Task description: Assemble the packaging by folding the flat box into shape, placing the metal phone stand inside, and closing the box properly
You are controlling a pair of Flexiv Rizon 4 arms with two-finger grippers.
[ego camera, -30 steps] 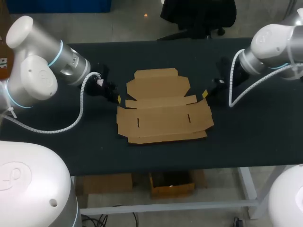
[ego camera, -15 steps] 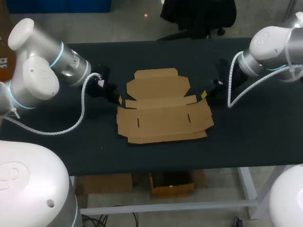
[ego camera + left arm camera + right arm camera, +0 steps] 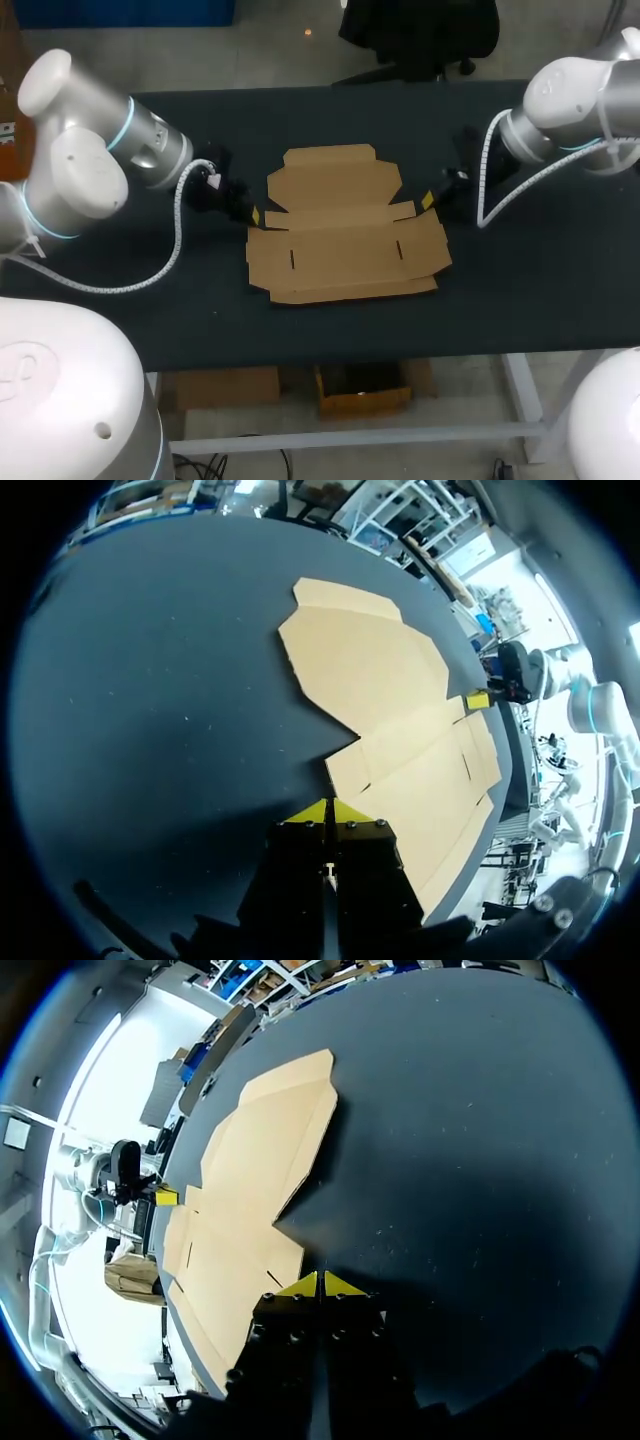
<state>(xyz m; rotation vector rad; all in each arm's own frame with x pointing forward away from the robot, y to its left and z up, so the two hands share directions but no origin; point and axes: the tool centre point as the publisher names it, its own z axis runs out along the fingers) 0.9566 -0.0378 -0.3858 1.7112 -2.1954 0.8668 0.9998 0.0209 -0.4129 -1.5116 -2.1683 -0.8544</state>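
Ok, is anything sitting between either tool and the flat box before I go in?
Nothing visible does. The left tool is close beside the flat box at its left edge, and the right tool is close beside its right edge. Only dark table surface shows between each tool and the cardboard. Both tools are shut.

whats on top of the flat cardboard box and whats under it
Nothing lies on the flat brown cardboard box; its panels are bare. It rests flat on the dark table, which shows all around it. Anything beneath the cardboard is covered and cannot be seen.
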